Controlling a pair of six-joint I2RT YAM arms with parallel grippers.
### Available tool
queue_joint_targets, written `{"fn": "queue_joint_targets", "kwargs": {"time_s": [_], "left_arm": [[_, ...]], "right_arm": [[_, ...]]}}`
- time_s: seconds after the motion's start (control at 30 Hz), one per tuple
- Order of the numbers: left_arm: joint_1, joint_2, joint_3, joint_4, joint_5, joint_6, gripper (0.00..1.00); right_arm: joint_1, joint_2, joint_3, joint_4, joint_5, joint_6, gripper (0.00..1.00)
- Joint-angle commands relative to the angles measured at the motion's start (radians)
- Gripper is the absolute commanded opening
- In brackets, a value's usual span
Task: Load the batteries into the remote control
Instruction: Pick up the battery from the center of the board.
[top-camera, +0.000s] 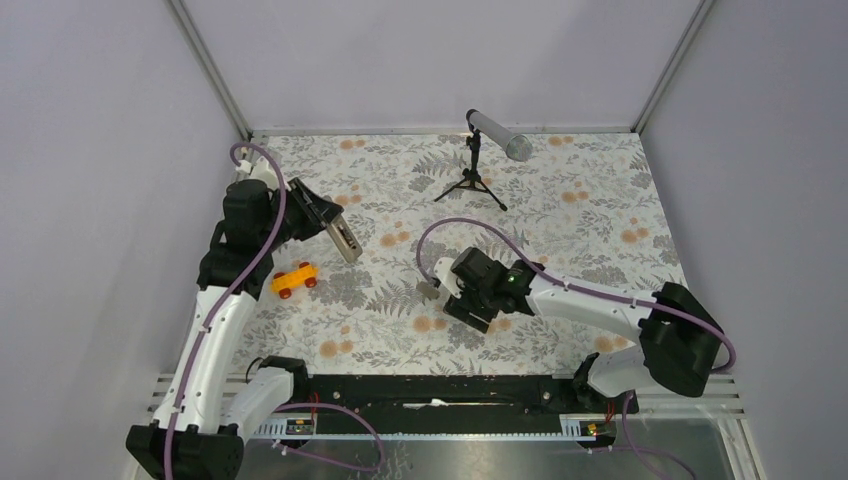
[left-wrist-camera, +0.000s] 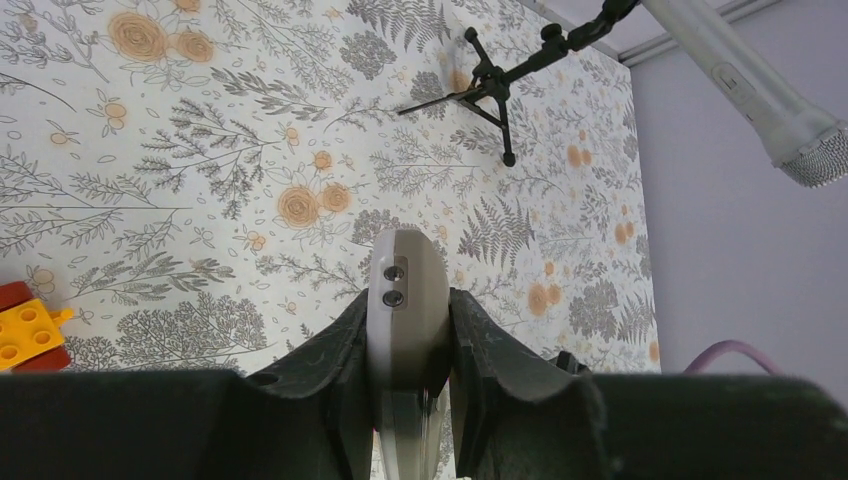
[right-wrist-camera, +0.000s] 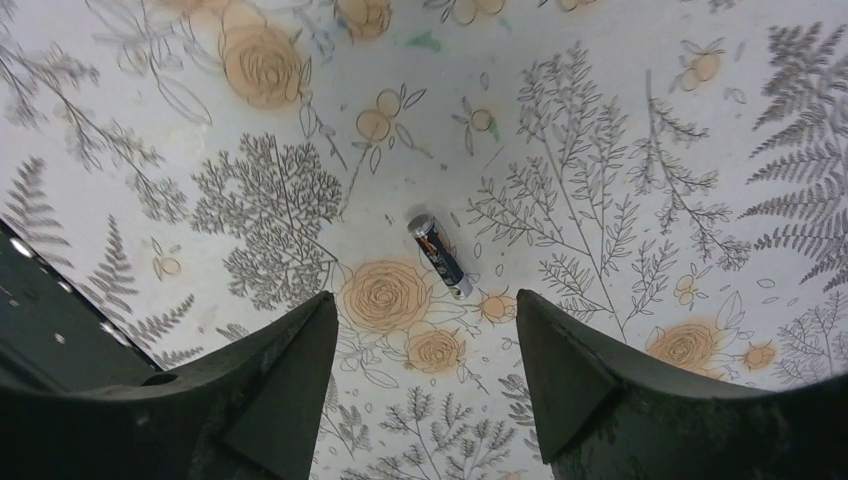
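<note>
White-ish remote control (left-wrist-camera: 404, 300) is clamped tight in the left pincer (top-camera: 322, 212), held up in the air over the left side of the table (top-camera: 580, 220), sticking out past the fingertips with two tiny screws showing on its end. Right pincer (right-wrist-camera: 425, 300) hangs wide open with nothing in it, low over the middle of the table, a bit toward the near edge. One battery (right-wrist-camera: 438, 255) lies flat on the flowery cloth just ahead of those open fingers, not touching them. Can only spot the one battery tbh. Orange toy car (top-camera: 294, 280) sits near the left edge, and a microphone (top-camera: 498, 135) on a little tripod stands by the far edge.
</note>
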Motion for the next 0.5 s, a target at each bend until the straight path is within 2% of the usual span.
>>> {"fn": "queue_joint_targets", "kwargs": {"time_s": [0.0, 0.27, 0.47], "left_arm": [[0.027, 0.007, 0.002, 0.055, 0.016, 0.005, 0.0], [0.058, 0.043, 0.016, 0.054, 0.033, 0.008, 0.0], [0.073, 0.051, 0.01, 0.065, 0.044, 0.006, 0.0]], "right_arm": [[0.0, 0.059, 0.043, -0.078, -0.048, -0.166, 0.71], [-0.001, 0.172, 0.086, -0.115, 0.018, -0.252, 0.57], [-0.001, 0.229, 0.086, -0.06, 0.037, -0.271, 0.56]]}}
